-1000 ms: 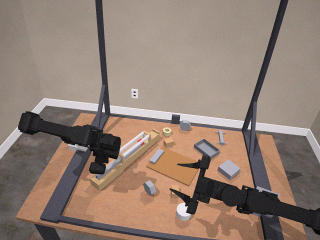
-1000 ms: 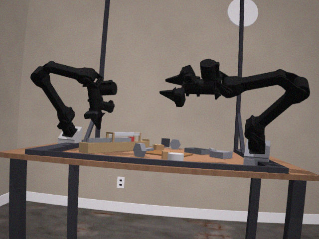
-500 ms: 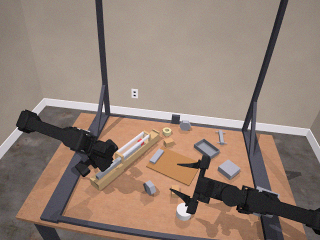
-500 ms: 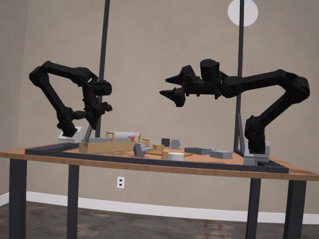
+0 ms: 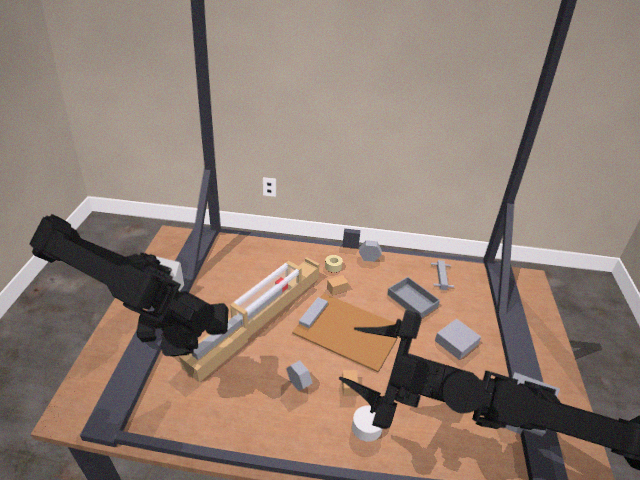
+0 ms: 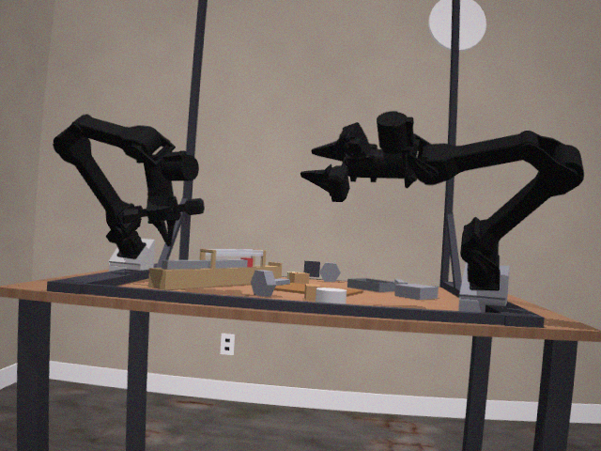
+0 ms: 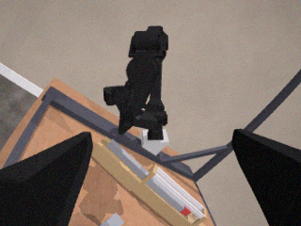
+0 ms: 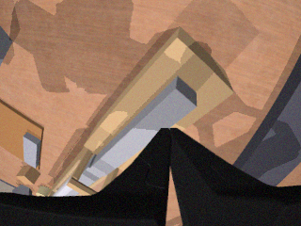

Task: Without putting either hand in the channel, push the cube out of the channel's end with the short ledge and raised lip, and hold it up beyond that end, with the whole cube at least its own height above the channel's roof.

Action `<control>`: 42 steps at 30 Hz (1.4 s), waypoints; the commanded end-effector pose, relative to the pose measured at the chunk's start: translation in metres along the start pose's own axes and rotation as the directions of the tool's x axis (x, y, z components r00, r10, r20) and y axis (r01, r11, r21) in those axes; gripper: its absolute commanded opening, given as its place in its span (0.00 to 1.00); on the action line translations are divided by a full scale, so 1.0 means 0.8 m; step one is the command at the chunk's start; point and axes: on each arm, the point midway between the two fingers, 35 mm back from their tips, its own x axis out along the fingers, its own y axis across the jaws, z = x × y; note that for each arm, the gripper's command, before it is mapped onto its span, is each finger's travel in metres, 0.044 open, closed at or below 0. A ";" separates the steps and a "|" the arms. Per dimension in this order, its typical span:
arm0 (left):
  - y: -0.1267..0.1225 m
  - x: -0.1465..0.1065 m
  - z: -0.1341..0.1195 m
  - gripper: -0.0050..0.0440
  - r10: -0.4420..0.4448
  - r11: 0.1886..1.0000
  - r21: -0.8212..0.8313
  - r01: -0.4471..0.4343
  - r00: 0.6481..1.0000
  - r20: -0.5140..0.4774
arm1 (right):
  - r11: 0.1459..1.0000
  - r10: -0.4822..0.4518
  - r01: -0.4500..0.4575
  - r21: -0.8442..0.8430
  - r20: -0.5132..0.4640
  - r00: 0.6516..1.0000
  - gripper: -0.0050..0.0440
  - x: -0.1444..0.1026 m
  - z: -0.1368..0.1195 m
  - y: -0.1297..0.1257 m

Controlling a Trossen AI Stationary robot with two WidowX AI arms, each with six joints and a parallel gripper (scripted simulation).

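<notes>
"Where's my cube?"
"Your red cube [image 5: 281, 283] [image 6: 247, 262] [image 7: 185, 211] sits inside the channel [image 5: 258, 330] [image 6: 204, 278] [image 7: 123, 175] [image 8: 136, 89], well apart from both pairs of fingers."
"And my fingers?"
"Your left fingers [image 5: 373, 329] [image 6: 329, 149] stand wide apart, above the counter [image 5: 248, 413] [image 6: 388, 301] [image 7: 52, 127] [image 8: 85, 28]; your right fingers [image 6: 167, 235] are together, holding nothing."

Two black arms [image 6: 97, 179] [image 6: 524, 194] flank a red cube [image 6: 247, 262].

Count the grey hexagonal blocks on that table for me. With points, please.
2. One [image 5: 299, 376] [image 6: 262, 283] [image 7: 113, 219] [image 8: 2, 44] stands between the channel [image 5: 258, 330] [image 6: 204, 278] [image 7: 118, 170] [image 8: 141, 87] and white disc [image 5: 364, 427] [image 6: 331, 295]; another [image 5: 370, 251] [image 6: 330, 272] is at the back, beside the dark block [image 5: 351, 238] [image 6: 311, 268]. The arms may hide more.
</notes>
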 end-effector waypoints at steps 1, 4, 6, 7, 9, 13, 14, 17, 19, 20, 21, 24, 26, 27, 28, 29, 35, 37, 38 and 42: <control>-0.001 -0.001 0.006 0.92 -0.003 1.000 -0.004 0.003 1.000 0.011 | 0.977 0.018 -0.020 0.213 0.014 1.000 0.10 -0.010 0.010 -0.007; -0.001 -0.001 0.006 0.92 -0.003 1.000 -0.004 0.003 1.000 0.011 | 0.931 0.019 -0.023 0.364 0.015 1.000 0.10 -0.012 0.015 -0.013; -0.001 -0.001 0.006 0.92 -0.003 1.000 -0.004 0.003 1.000 0.011 | 0.887 0.020 -0.025 0.460 0.016 1.000 0.10 -0.014 0.018 -0.018; -0.001 -0.001 0.006 0.92 -0.003 1.000 -0.004 0.003 1.000 0.011 | 0.862 0.020 -0.026 0.507 0.017 1.000 0.10 -0.014 0.019 -0.020; -0.001 -0.001 0.006 0.92 -0.003 1.000 -0.004 0.003 1.000 0.011 | 0.834 0.021 -0.027 0.552 0.017 1.000 0.10 -0.015 0.021 -0.022; -0.001 -0.001 0.006 0.92 -0.003 1.000 -0.004 0.003 1.000 0.011 | 0.752 0.021 -0.027 0.659 0.017 1.000 0.10 -0.017 0.024 -0.027; -0.001 -0.001 0.006 0.92 -0.003 1.000 -0.004 0.003 1.000 0.011 | 0.737 0.022 -0.027 0.675 0.017 1.000 0.10 -0.017 0.024 -0.029; -0.001 -0.001 0.006 0.92 -0.003 1.000 -0.004 0.003 1.000 0.011 | 0.735 0.023 -0.027 0.677 0.015 1.000 0.10 -0.017 0.024 -0.028; -0.001 -0.001 0.006 0.92 -0.003 1.000 -0.004 0.003 1.000 0.011 | 0.753 0.024 -0.030 0.658 0.019 1.000 0.10 -0.017 0.024 -0.028; -0.001 -0.001 0.006 0.92 -0.003 1.000 -0.004 0.003 1.000 0.011 | 0.753 0.024 -0.031 0.658 0.020 1.000 0.10 -0.016 0.025 -0.028; -0.001 -0.001 0.006 0.92 -0.003 1.000 -0.004 0.003 1.000 0.011 | 0.753 0.024 -0.031 0.658 0.020 1.000 0.10 -0.014 0.025 -0.028; -0.001 -0.001 0.006 0.92 -0.003 1.000 -0.004 0.003 1.000 0.011 | 0.753 0.024 -0.031 0.657 0.020 1.000 0.10 -0.009 0.027 -0.029; -0.001 -0.001 0.006 0.92 -0.003 1.000 -0.004 0.003 1.000 0.011 | 0.753 0.024 -0.031 0.657 0.020 1.000 0.10 -0.007 0.027 -0.029; -0.001 -0.001 0.006 0.92 -0.003 1.000 -0.004 0.003 1.000 0.011 | 0.753 0.024 -0.031 0.657 0.020 1.000 0.10 -0.007 0.027 -0.029; -0.001 -0.001 0.006 0.92 -0.003 1.000 -0.004 0.003 1.000 0.011 | 0.753 0.024 -0.031 0.657 0.019 1.000 0.10 -0.006 0.027 -0.030; -0.001 -0.001 0.006 0.92 -0.003 1.000 -0.004 0.003 1.000 0.011 | 0.754 0.024 -0.031 0.657 0.019 1.000 0.10 -0.005 0.027 -0.030; -0.001 -0.001 0.006 0.92 -0.003 1.000 -0.004 0.003 1.000 0.011 | 0.754 0.023 -0.029 0.656 0.018 1.000 0.10 0.006 0.029 -0.032; -0.001 -0.001 0.006 0.92 -0.003 1.000 -0.004 0.003 1.000 0.011 | 0.755 0.022 -0.028 0.656 0.017 1.000 0.10 0.008 0.029 -0.032; -0.001 -0.001 0.006 0.92 -0.003 1.000 -0.004 0.003 1.000 0.011 | 0.755 0.022 -0.028 0.655 0.017 1.000 0.10 0.010 0.030 -0.032; -0.001 -0.001 0.006 0.92 -0.003 1.000 -0.004 0.003 1.000 0.011 | 0.755 0.022 -0.028 0.655 0.017 1.000 0.10 0.017 0.031 -0.033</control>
